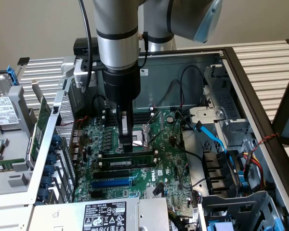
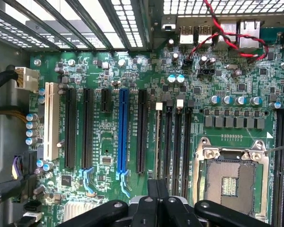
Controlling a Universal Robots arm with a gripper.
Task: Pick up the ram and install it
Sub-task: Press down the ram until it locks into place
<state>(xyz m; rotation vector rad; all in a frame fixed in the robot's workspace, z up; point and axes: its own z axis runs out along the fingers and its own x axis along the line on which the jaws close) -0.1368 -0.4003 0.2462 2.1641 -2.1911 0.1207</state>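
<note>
Operator: Power supply label point(image 1: 104, 215) sat closest to the exterior camera, at the front edge of the open case. Behind it I noted the green motherboard point(image 1: 169, 169), with the arm coming straight down over it.

Desk: Tool state?

Operator: I logged the gripper point(image 1: 127, 147) as closed, fingers together and pointing down. Its tip met the top edge of the ram point(image 1: 137, 160), which lay level in a black slot just in front of the CPU socket point(image 1: 147, 131). I could not tell whether the fingers pinched the stick or only bore on it. Blue cables point(image 1: 216, 139) ran along the exterior view's right.

Desk: And the wrist camera?

Operator: Closest to that lens were the tool's black linkage and fingers, again drawn together. The ram showed edge-on as a thin pale line standing in its slot, running away from the fingertips to a white end clip point(image 2: 158, 106). It sat between the black expansion slot beside the blue slot point(image 2: 122, 132) and the neighbouring memory slots next to the socket. Red and black wires point(image 2: 217, 38) crossed the far ports.
</note>
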